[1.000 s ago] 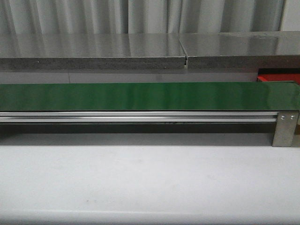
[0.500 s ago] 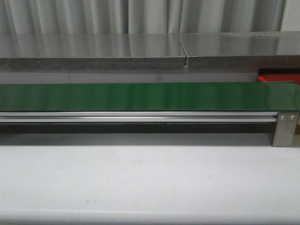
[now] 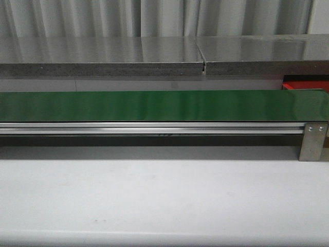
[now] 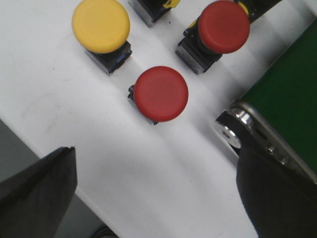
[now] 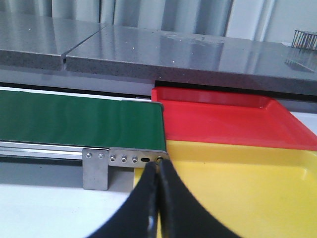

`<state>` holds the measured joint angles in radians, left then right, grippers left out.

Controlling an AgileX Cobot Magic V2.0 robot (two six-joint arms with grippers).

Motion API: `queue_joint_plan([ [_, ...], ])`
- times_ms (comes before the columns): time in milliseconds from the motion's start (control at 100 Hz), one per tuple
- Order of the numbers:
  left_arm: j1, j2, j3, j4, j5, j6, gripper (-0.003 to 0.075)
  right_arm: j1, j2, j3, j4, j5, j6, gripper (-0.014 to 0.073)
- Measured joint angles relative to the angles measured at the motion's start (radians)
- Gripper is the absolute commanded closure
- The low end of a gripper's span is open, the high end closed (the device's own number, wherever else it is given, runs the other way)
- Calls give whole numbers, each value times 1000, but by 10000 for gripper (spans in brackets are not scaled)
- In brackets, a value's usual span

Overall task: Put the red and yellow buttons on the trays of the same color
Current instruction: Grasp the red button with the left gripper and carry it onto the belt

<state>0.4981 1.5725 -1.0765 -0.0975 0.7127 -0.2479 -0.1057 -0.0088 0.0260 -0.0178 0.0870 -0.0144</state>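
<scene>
Here the left gripper (image 4: 153,188) hangs with its fingers spread wide, just short of the round red mushroom-cap button on a small black block (image 4: 161,93). Rigid and probably light, its glossy dome looks slippery; pinching the square base seems safer. Beyond sit a second red-capped button (image 4: 224,26) and a yellow-capped button (image 4: 101,25). The right gripper (image 5: 158,198) is pressed closed and empty before the yellow plastic tray (image 5: 257,178), with the red plastic tray (image 5: 233,119) behind.
</scene>
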Motion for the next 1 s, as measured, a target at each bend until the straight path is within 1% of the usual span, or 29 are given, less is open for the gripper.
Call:
queue_joint_plan([
  [310,0,102,-82,0,3,0,100,0,0,0,0,0,0,712],
  [610,0,210,-125,2,4,0,100,0,0,0,0,0,0,712],
  [1000,0,278,-167,4,2,0,101,0,0,0,0,0,0,712],
])
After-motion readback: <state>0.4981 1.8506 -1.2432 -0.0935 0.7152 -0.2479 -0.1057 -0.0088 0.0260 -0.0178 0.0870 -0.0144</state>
